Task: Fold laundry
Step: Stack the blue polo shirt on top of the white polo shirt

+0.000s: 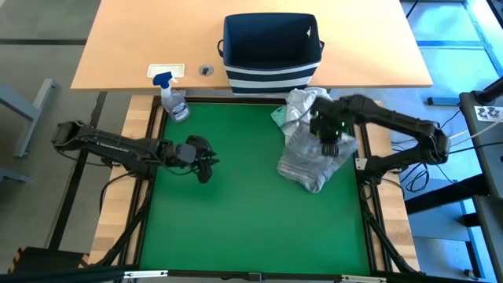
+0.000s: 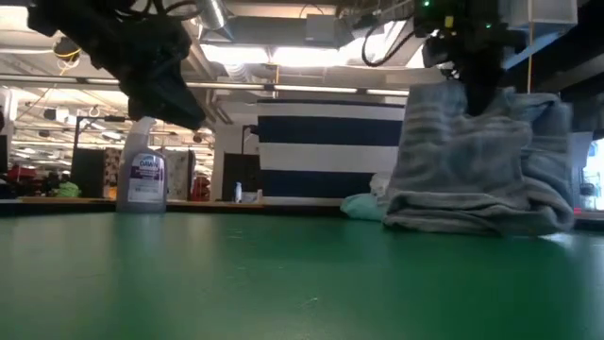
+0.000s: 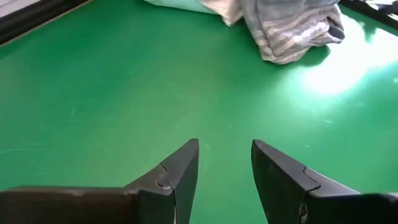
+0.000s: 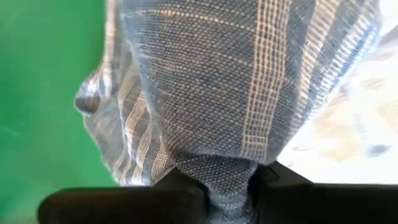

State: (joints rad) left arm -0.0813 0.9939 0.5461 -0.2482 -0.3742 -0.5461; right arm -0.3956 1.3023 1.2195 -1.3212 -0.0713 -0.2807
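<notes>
I've got the right gripper point(image 1: 330, 140) up over the far-right part of the green bench point(image 1: 236, 212), and its jaws are pinched tight on a bunch of the striped shirt point(image 1: 314, 161). In the right wrist view the grey-blue weave runs straight down between the two fingers, so that's a firm hold on cloth. From the low view the shirt hangs from the jaws like a tent, with its lower folds resting on the bench.

So I'd call this the stacking: moving the shirt, already folded into a compact bundle, to the pile of other garments. The white t-shirt point(image 1: 302, 102) and a bit of the mint-teal piece point(image 2: 363, 206) lie just behind the shirt, on the far side, close to the striped basket point(image 1: 271, 51).

My left gripper point(image 1: 206, 161) hangs over the left middle of the bench, jaws parted, nothing between them, well apart from the laundry. The spray bottle point(image 1: 174, 101) stands at the far-left corner, out of the way.

Next, I reckon I need to carry the folded shirt to the far-right corner and lay it on the white and teal garments. The risk I see is dragging the other garments along.
</notes>
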